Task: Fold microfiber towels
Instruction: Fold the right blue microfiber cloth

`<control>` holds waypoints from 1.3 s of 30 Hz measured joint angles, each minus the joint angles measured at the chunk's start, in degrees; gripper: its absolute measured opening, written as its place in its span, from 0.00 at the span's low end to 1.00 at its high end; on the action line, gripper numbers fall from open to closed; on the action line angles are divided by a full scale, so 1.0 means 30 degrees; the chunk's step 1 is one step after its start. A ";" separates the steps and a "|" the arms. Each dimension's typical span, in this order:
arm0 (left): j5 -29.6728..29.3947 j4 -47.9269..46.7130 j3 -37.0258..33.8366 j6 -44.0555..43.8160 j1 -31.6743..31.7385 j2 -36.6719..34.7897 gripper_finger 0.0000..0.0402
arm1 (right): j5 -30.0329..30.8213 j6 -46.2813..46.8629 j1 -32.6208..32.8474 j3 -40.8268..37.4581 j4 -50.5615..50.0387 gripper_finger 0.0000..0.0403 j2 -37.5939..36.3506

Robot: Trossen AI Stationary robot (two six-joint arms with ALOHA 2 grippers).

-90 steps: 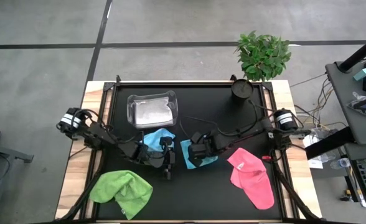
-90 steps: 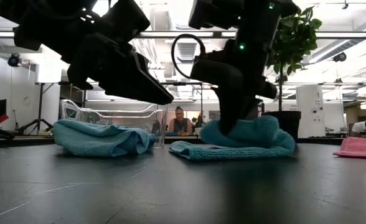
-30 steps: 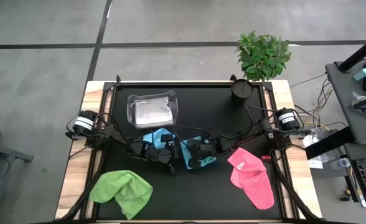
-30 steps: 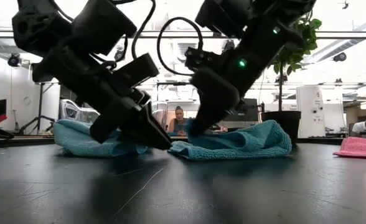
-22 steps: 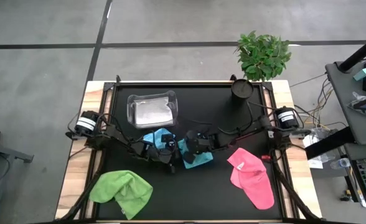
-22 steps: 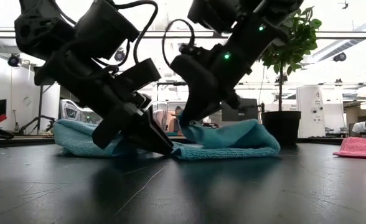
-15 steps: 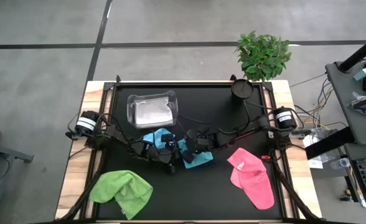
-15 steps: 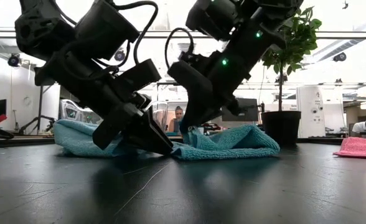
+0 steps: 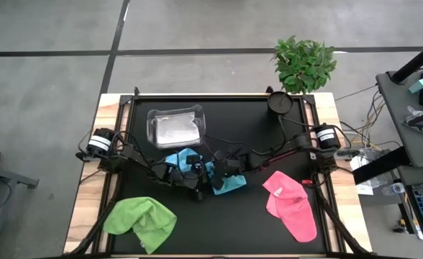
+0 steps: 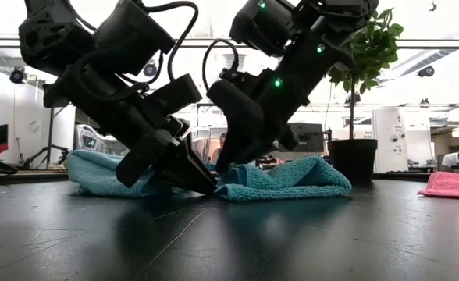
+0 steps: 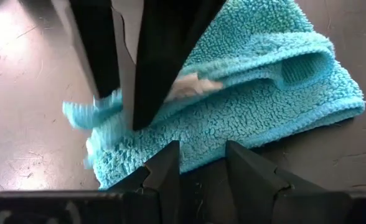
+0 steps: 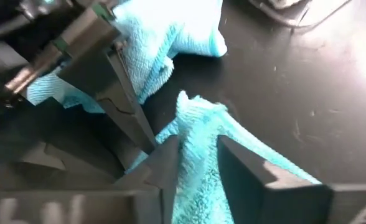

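Note:
A light blue towel (image 9: 232, 183) lies folded over on the black mat (image 9: 269, 230) at the table's middle. My right gripper (image 12: 198, 158) slants down over its left end, fingers apart, astride the folded-over edge. My left gripper (image 11: 201, 163) is open, its tips low on the mat at the same towel's left edge (image 10: 222, 189). A second light blue towel (image 9: 183, 157) lies crumpled just behind the left arm. Near the front left lies a green towel (image 9: 141, 219), at the right a pink towel (image 9: 290, 205). A pale towel lies in the clear tub (image 9: 175, 126). My left gripper has its fingertips (image 11: 170, 155) at the towel's left edge (image 11: 195, 149), slanting down from the table's left. Whether they press on the cloth, I cannot tell. My right gripper stands astride the folded-over upper layer (image 12: 195, 134), slanting down from the right. A corner of cloth (image 11: 99, 109) lies between its fingers (image 11: 158, 68). Whether they touch it, I cannot tell.
A plant (image 9: 303, 65) in a dark round pot (image 9: 278, 101) stands at the far right corner. The tub sits at the far left of the mat. Bare mat shows between the green and pink towels.
My right gripper has gone toward the table's left with the light blue towel's right part, sinking and rolling its wrist. That part has been drawn over the rest, so the towel is now folded over and narrower. Its raised edge has sunk onto the lower layer.

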 joint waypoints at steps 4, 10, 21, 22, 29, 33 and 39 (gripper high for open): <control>0.0005 -0.0001 -0.0007 -0.0005 0.0000 -0.0002 0.29 | 0.0003 -0.0308 0.0000 0.0007 -0.0554 0.36 -0.0842; 0.0005 0.0005 -0.0020 -0.0005 0.0000 -0.0010 0.29 | 0.0015 -0.0365 0.0544 0.0007 -0.3013 0.44 -0.2432; -0.0001 -0.0029 -0.0036 -0.0246 0.0000 -0.0017 0.29 | 0.2859 -0.0421 0.4161 -0.0109 -0.3319 0.43 -0.1410; -0.0002 -0.0029 -0.0036 -0.0386 0.0000 -0.0017 0.29 | 0.3314 -0.0366 0.4217 -0.0109 -0.3266 0.43 -0.1240; -0.0002 -0.0035 -0.0044 -0.0428 0.0000 -0.0017 0.29 | 0.3539 -0.0490 0.4188 -0.0086 -0.1880 0.40 0.0163; -0.0002 -0.0033 -0.0044 -0.0428 0.0000 -0.0017 0.29 | 0.3543 -0.0550 0.4078 -0.0029 -0.1312 0.39 0.0466; -0.0002 -0.0036 -0.0044 -0.0428 0.0000 -0.0017 0.29 | 0.3631 -0.0553 0.3816 -0.0029 -0.1257 0.29 0.0467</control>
